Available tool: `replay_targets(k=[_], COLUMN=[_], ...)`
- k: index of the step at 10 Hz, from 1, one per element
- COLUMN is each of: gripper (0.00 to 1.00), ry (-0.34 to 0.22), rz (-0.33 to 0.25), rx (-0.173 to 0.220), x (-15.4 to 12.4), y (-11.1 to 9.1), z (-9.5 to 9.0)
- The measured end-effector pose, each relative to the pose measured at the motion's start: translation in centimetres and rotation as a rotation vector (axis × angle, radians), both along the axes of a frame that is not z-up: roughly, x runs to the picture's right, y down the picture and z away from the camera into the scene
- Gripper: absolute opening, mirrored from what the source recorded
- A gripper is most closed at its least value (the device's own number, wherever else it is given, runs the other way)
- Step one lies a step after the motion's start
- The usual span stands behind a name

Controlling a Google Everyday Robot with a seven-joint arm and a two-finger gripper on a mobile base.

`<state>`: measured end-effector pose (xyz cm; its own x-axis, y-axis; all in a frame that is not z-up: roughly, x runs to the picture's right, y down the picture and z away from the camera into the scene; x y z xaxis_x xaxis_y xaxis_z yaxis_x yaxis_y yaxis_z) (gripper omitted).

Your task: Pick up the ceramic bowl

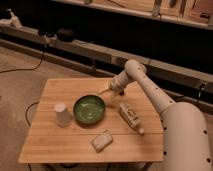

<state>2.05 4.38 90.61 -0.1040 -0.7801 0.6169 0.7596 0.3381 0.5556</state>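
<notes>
Camera view: found the ceramic bowl [89,109] resting upright near the middle of a wooden table [55,147], round and shallow, glossy green with a darker rim, not yet lifted.

Spotted the gripper [106,90] low over the table's far side, just beyond the bowl's far-right rim and angled down toward it. Its fingers were partly apart, not touching the rim.

Traced the white arm [145,86] from the gripper up through a bent joint and down to the robot's bulky white body [187,137] at the camera's right edge.

Noted a small white cup [61,114] standing wider end down just beside the bowl on the camera's left, close but seemingly apart.

Noted a bottle [131,117] lying on its side just to the bowl's right, narrow end pointing toward the table's near right corner.

Picked out a small pale packet [101,141] lying flat on the near side of the table, in front of the bowl and apart from it.

Beyond the table, made out a dark ledge [75,45] running along the back, and a black cable [22,67] trailing across the floor on the camera's left.
</notes>
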Motion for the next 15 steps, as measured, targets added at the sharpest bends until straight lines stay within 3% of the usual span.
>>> replay_targets(k=[5,10,15], gripper=[0.65,0.65,0.65], ry=[-0.044,-0.019,-0.064], rz=[-0.05,-0.099,-0.196], rx=[-0.024,-0.039,-0.028], x=[-0.9,-0.3,-2.8], y=[1.5,2.4,3.4], z=[-0.6,-0.1,0.4])
